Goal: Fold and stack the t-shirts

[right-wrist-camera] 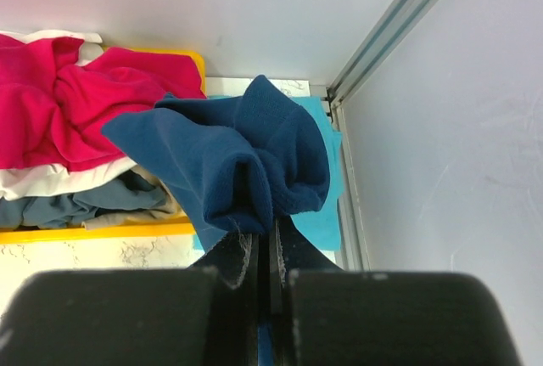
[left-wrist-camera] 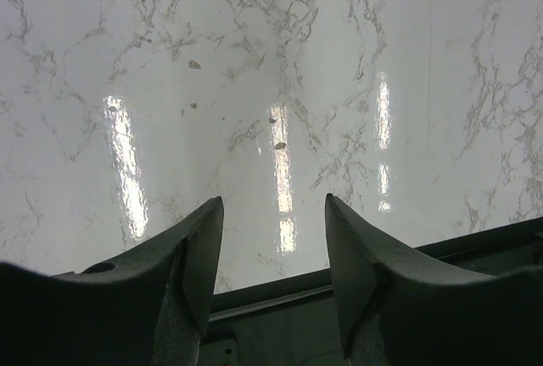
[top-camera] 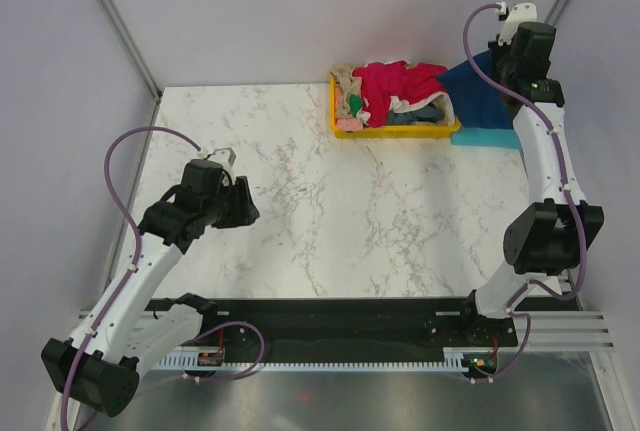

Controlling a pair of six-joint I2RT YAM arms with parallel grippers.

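We're clamping the right hand point(right-wrist-camera: 264, 243) on a bunched fold of the navy tee point(right-wrist-camera: 225, 158), cloth bulging just ahead of it. Soft, light, limp, so we're likely needing a regrip at the shoulders; left hand point(left-wrist-camera: 273, 243) hovering, fingers apart.

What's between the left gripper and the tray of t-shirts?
Only bare marble table lies between the left gripper and the yellow tray; the top external view shows this.

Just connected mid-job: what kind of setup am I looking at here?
Likely a lab test cell, not a home: a marble-look table boxed in by plain white panels on metal framing, with a yellow tray of t-shirts.
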